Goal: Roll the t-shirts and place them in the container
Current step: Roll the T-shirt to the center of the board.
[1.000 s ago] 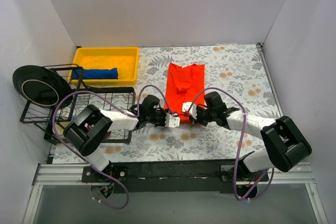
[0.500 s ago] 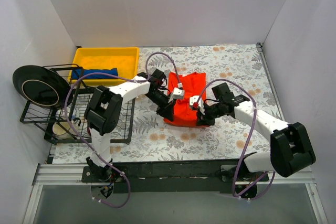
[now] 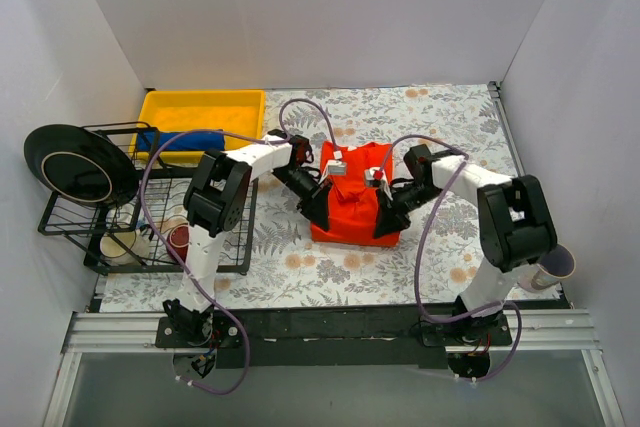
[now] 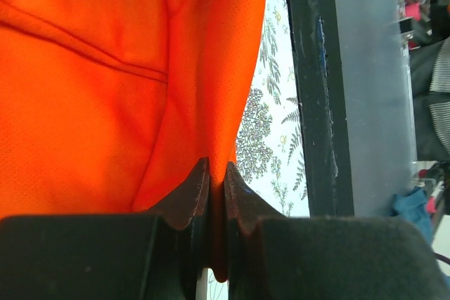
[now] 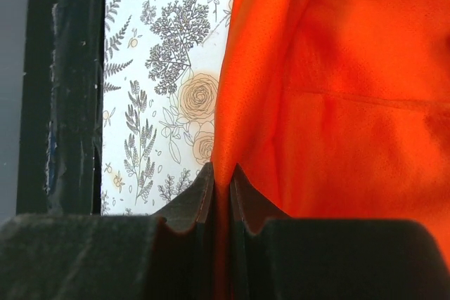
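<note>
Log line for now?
left end effector: shut on orange-red cloth t-shirt; right end effector: same shirt; blue cloth t-shirt: in yellow plastic bin

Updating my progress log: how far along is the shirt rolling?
Done, apparently: the blue t-shirt lies bundled in the yellow bin. In hand: the left gripper and right gripper each pinch an edge of the orange t-shirt, which is partly doubled over. Left: finishing that roll.

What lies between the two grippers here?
The orange-red t-shirt spans the gap in the top view; left gripper and right gripper each pinch an edge of it.
</note>
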Robot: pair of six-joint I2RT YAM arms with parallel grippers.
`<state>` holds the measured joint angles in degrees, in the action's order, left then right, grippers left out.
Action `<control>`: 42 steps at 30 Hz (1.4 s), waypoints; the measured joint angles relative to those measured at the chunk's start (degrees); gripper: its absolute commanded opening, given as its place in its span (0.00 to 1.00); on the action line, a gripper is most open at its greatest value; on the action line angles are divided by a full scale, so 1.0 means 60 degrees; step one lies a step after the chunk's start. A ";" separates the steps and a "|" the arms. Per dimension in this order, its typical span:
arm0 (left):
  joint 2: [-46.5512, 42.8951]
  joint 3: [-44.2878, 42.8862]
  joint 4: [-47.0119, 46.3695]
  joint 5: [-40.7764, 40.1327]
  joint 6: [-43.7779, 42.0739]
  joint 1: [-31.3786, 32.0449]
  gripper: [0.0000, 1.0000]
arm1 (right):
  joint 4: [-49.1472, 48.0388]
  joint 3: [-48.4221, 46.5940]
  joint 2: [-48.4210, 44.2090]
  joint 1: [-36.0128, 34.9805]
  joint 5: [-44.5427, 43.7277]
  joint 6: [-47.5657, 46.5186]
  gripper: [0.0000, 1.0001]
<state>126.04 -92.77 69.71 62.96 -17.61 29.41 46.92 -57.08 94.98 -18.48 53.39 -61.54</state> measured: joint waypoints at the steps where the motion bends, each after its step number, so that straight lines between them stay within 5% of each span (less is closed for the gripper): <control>1: 0.0168 -0.0080 0.0087 0.0033 0.0004 -0.0033 0.00 | 0.0353 -0.0313 0.0415 0.0040 0.0109 -0.0255 0.05; 10: 0.0994 -0.0721 0.0277 0.0113 0.0335 -0.0317 0.00 | 0.2696 -0.2277 0.3031 0.0313 0.0783 -0.1767 0.05; 15: 0.1290 -0.0889 0.0051 0.0098 0.0670 -0.0525 0.13 | 0.3155 -0.3009 0.3985 0.0397 0.1049 -0.2004 0.06; 17: 0.1308 -0.0889 -0.0062 0.0011 0.0801 -0.0601 0.28 | 0.3275 -0.3260 0.4353 0.0397 0.1115 -0.2033 0.06; 23: 0.1013 -0.0270 -0.0929 -0.0364 0.1661 -0.0998 0.39 | 0.3901 -0.4058 0.5413 0.0554 0.0943 -0.1803 0.08; 34: -0.3293 0.3115 -0.5526 -0.2306 0.3100 -0.1133 0.59 | 0.4790 -0.5486 0.6594 0.0605 0.0557 0.0044 0.08; 42: -0.6204 0.6211 -0.8776 -0.3231 0.1519 0.1078 0.60 | 0.4856 -0.5610 0.6772 0.0605 0.0503 0.0772 0.08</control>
<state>88.82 -55.51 17.06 43.57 -8.49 35.88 76.05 -90.74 135.61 -14.85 56.40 -56.90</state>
